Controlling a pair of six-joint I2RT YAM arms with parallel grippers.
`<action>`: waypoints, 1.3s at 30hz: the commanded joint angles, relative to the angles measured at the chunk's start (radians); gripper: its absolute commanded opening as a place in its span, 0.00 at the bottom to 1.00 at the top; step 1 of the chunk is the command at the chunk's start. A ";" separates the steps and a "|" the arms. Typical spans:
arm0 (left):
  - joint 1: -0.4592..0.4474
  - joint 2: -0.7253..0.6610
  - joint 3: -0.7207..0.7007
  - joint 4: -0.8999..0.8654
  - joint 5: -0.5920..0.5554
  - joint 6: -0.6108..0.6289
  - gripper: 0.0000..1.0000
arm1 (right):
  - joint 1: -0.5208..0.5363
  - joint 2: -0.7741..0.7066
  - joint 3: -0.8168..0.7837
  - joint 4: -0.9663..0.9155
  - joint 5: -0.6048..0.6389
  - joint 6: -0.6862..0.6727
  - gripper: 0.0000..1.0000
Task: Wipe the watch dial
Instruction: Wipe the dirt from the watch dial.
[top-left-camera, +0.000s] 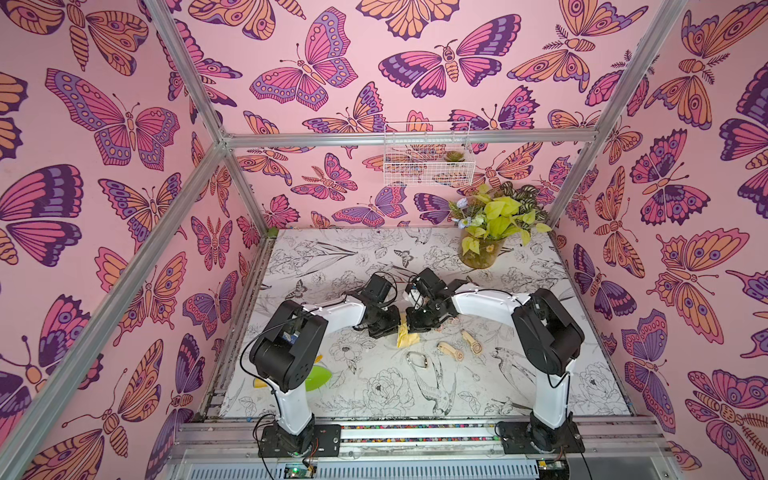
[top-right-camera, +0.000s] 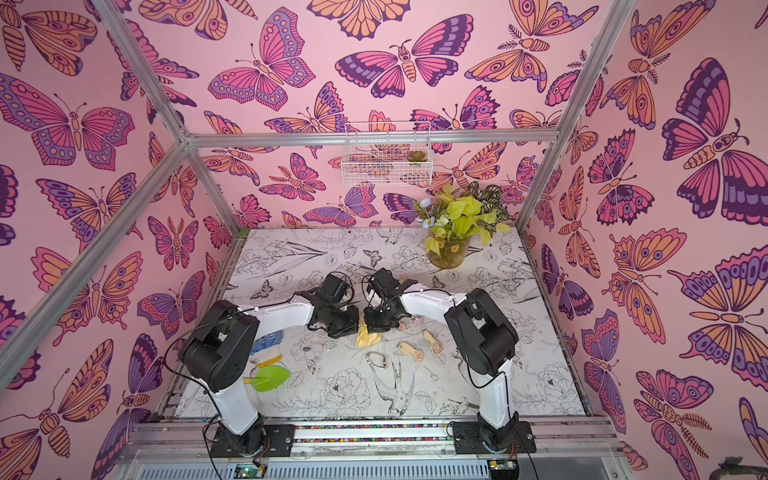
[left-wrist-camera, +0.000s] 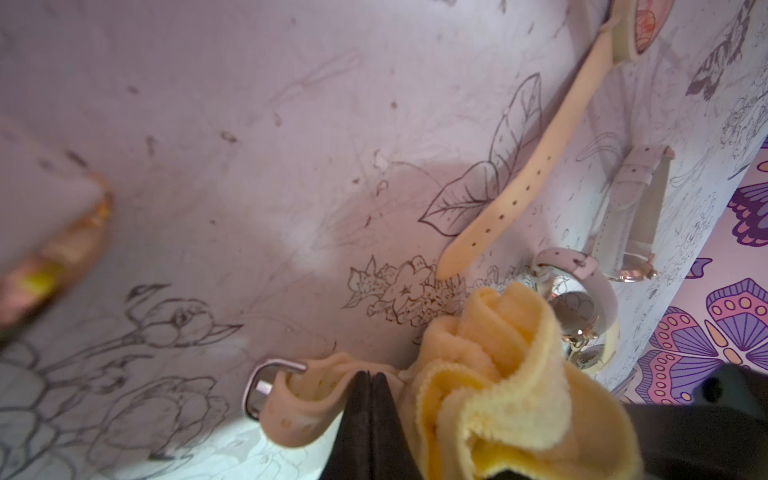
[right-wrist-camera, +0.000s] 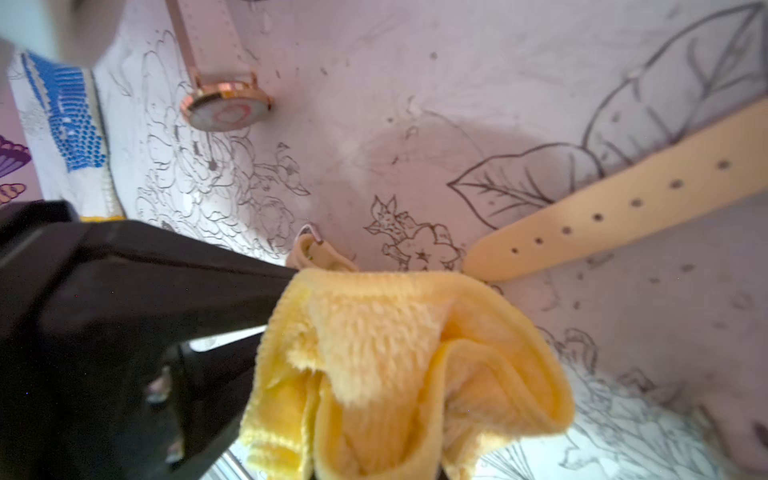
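Both arms meet over the middle of the table (top-left-camera: 374, 257). The left gripper (left-wrist-camera: 370, 388) has its jaws pressed together on the cream band of the watch (left-wrist-camera: 291, 403), just beside the metal buckle (left-wrist-camera: 266, 380). The right gripper (top-left-camera: 413, 324) is closed on the yellow cloth (right-wrist-camera: 395, 353), which it holds bunched, with its fingers buried in the folds. The cloth touches the left gripper's tip and covers the rest of the watch, so the dial cannot be seen. In both wrist views, 1 long cream strap (right-wrist-camera: 623, 203) with punched holes ends just beside the cloth.
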 joint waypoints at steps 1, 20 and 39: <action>-0.006 0.062 -0.009 0.011 -0.016 0.009 0.00 | -0.003 0.046 -0.043 -0.213 0.153 -0.032 0.00; -0.005 0.060 -0.003 0.007 -0.010 0.017 0.00 | -0.002 -0.043 0.132 -0.235 -0.013 -0.044 0.00; -0.005 0.016 -0.067 0.007 -0.011 0.021 0.00 | 0.026 0.112 0.087 -0.063 -0.119 0.040 0.00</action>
